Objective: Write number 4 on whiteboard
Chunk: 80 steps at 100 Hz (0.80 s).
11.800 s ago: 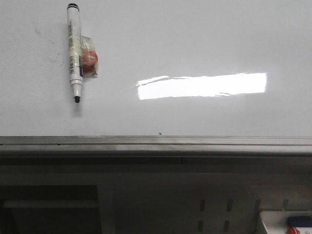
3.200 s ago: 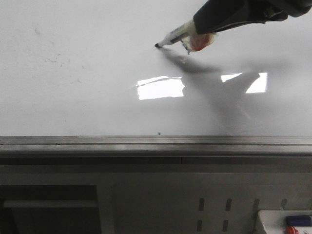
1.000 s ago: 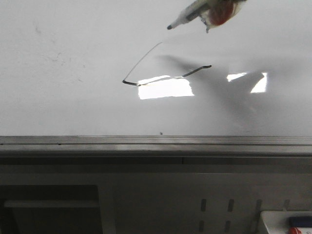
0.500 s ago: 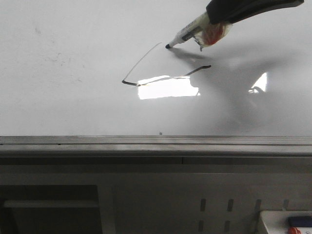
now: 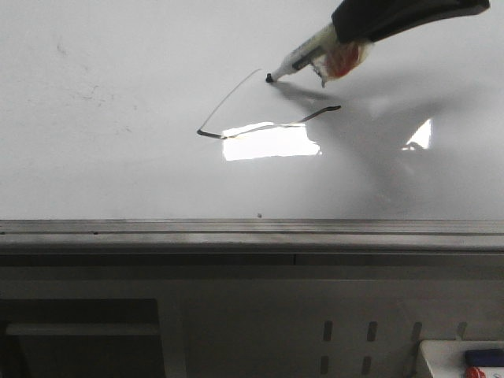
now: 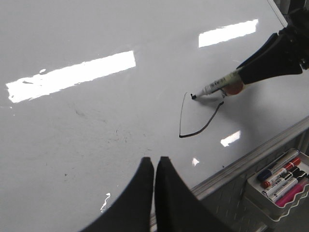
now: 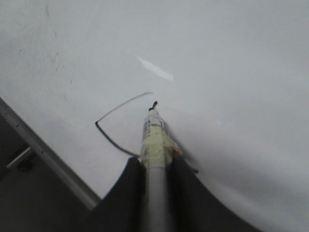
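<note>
The whiteboard (image 5: 118, 173) carries two strokes of the number 4 (image 5: 209, 134): a slanted stroke and a wavy crossbar. No long vertical stroke shows. My right gripper (image 5: 346, 35) is shut on a white marker pen (image 5: 303, 57) wrapped in tape. The pen's black tip rests on the board just right of the top of the slanted stroke. In the right wrist view the pen (image 7: 154, 140) sits between the fingers, with the strokes (image 7: 120, 104) beyond. My left gripper (image 6: 155, 162) is shut and empty, over the board (image 6: 72, 125) near its edge, apart from the strokes (image 6: 207, 125).
A grey metal rail (image 5: 252, 228) runs along the board's near edge. Below it is a grey perforated panel (image 5: 346, 339). A white tray of spare markers (image 6: 280, 176) hangs there at the right. A bright rectangular glare (image 5: 272, 143) lies under the crossbar.
The slanted stroke and crossbar appeared since the earliest frames. In the last second the pen barely moved, and its tip now sits on the board beside the slanted stroke's top.
</note>
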### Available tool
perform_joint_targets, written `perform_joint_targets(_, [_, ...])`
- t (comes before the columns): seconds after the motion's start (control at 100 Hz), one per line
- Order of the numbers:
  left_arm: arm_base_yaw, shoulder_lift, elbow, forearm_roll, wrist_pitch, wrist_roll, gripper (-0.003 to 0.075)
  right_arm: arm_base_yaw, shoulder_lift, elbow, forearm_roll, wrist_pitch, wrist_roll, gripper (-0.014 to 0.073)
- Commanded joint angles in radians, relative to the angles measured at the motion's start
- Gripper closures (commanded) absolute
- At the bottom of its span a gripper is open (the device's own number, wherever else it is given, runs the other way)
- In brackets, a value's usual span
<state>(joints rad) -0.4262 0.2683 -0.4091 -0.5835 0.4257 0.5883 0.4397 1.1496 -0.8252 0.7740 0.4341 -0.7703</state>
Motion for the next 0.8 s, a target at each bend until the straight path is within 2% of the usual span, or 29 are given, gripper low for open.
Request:
perform_joint_targets(0.0, [0.003, 0.005, -0.025, -0.028, -0.074, -0.007, 0.0741, 0.011, -0.009, 0.030, 0.012, 0.014, 0.008, 0.0638])
perform_joint_targets(0.2, [0.003, 0.005, -0.025, -0.043, -0.074, -0.007, 0.0741, 0.091, -0.009, 0.170, 0.065, -0.085, 0.010, 0.0638])
perform_joint_targets(0.43, [0.003, 0.005, -0.025, -0.049, -0.074, -0.007, 0.0741, 0.099, -0.011, 0.156, 0.075, -0.114, 0.010, 0.0638])
perform_joint_targets(0.6, [0.003, 0.005, -0.029, -0.095, -0.044, -0.007, 0.0741, 0.112, -0.067, 0.027, 0.100, 0.022, 0.010, 0.0638])
perform_joint_targets(0.7, [0.003, 0.007, -0.054, -0.108, -0.001, -0.007, 0.0739, 0.158, -0.133, -0.107, 0.100, 0.118, 0.010, 0.0638])
perform_joint_targets(0.79, [0.003, 0.030, -0.090, -0.092, 0.047, 0.005, 0.0730, 0.201, -0.171, -0.201, 0.096, 0.150, 0.010, 0.0638])
